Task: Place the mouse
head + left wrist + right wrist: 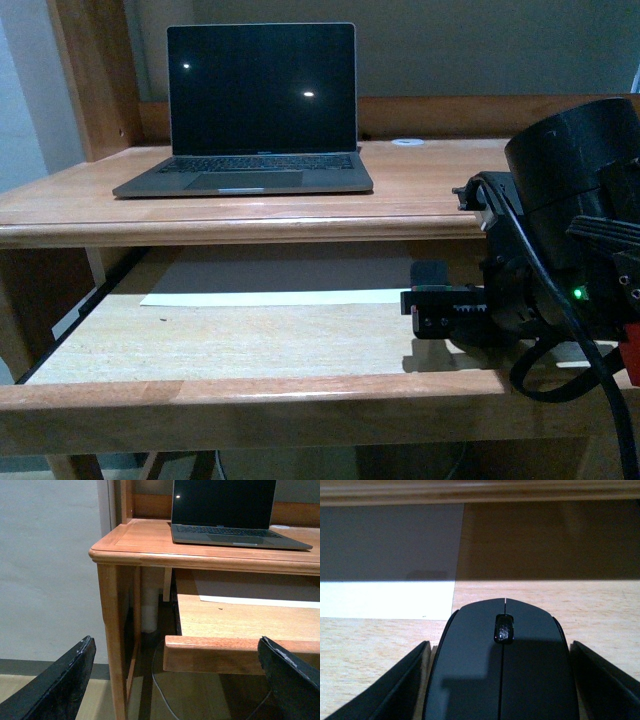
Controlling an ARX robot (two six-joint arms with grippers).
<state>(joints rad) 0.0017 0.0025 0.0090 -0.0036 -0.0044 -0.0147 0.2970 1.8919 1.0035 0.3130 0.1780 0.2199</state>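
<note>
We find the scene dim and warm. Two small glare spots sit on the dark laptop screen (262, 90). The upper surface (420, 185) shadows the rear of the pull-out shelf (250, 340). Up close, the mouse (502, 675) looks sharp, and the white sheet (385, 600) blows out.
</note>
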